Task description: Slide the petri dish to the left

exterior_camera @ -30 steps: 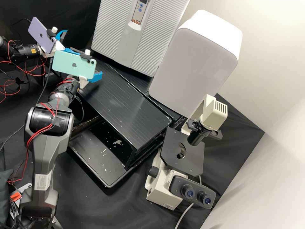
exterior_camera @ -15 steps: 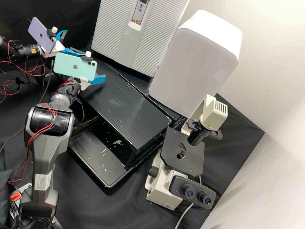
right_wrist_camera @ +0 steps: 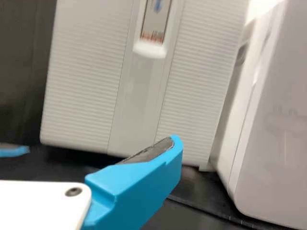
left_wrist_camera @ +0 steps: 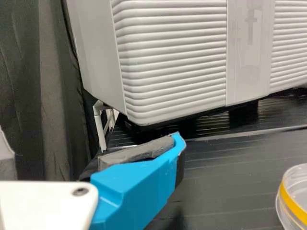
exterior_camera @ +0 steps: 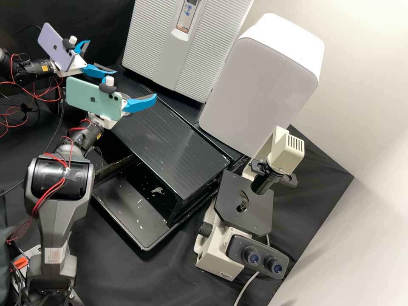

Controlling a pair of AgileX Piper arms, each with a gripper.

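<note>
The petri dish (left_wrist_camera: 293, 199), clear with a yellow ring, lies on the black ribbed platform (left_wrist_camera: 230, 172) at the edge of the left wrist view, apart from that arm's blue finger (left_wrist_camera: 144, 182). My left gripper (exterior_camera: 100, 56), under the purple phone, sits at the platform's far left corner with its fingers spread open. My right gripper (exterior_camera: 142, 102), under the green phone, hovers over the platform's left part; one blue finger (right_wrist_camera: 139, 179) shows a bare pad with nothing against it. In the high view the green phone hides the dish.
A ribbed white appliance (exterior_camera: 178, 42) stands at the back of the platform (exterior_camera: 170, 144), with a tall white box (exterior_camera: 263, 80) to its right. A microscope (exterior_camera: 250, 204) stands at front right. A black tray (exterior_camera: 136, 212) with white specks lies below the platform.
The right arm with the green phone has risen and swung its blue finger to the right, farther over the platform. The left arm has stayed put.
</note>
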